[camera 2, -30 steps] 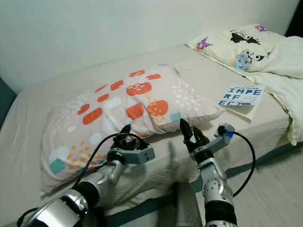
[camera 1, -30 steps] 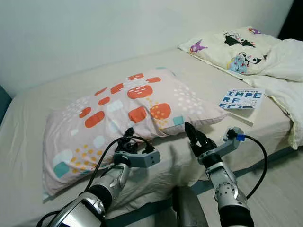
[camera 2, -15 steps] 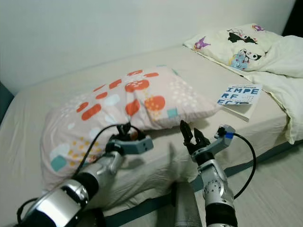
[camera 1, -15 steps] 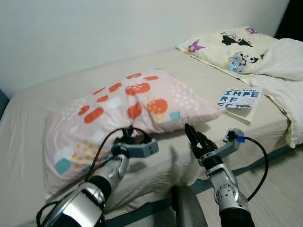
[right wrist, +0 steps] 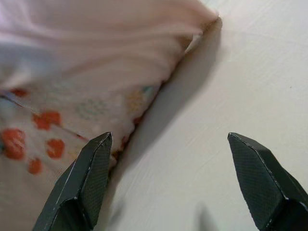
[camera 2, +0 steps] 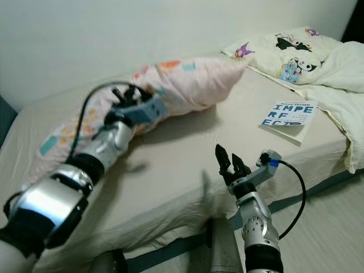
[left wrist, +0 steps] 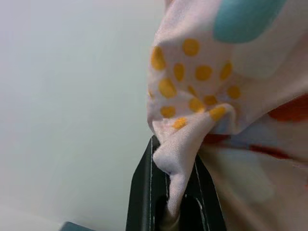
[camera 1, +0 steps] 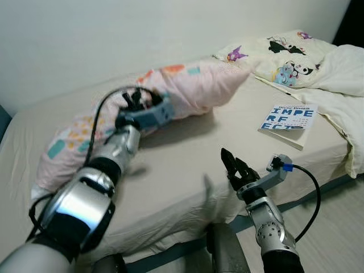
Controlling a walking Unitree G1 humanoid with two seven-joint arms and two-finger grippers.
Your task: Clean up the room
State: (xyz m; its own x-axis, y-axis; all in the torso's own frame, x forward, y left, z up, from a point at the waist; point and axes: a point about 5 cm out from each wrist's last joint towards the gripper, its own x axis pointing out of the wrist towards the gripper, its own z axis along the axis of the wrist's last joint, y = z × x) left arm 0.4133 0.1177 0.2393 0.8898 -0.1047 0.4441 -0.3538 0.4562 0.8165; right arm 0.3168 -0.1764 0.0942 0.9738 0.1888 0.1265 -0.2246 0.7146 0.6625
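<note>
Over the bed (camera 1: 187, 165), toward ten o'clock, the left gripper (camera 1: 138, 103) pinches a fold of the pink pillow (camera 1: 193, 88), lifting its near edge; at five o'clock the right gripper (camera 1: 234, 169) hovers, fingers spread, grasping nothing

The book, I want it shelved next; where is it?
The book lies flat on the bed on the robot's right, near the front edge, between the white duvet and the spotted pillow.

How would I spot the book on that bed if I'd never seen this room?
Start at the bed and look toward its head, where the cartoon-print pillow and the cream duvet lie. The book lies flat near the mattress edge beside the duvet, the only flat, hard-edged thing there, white with big blue letters.
</note>
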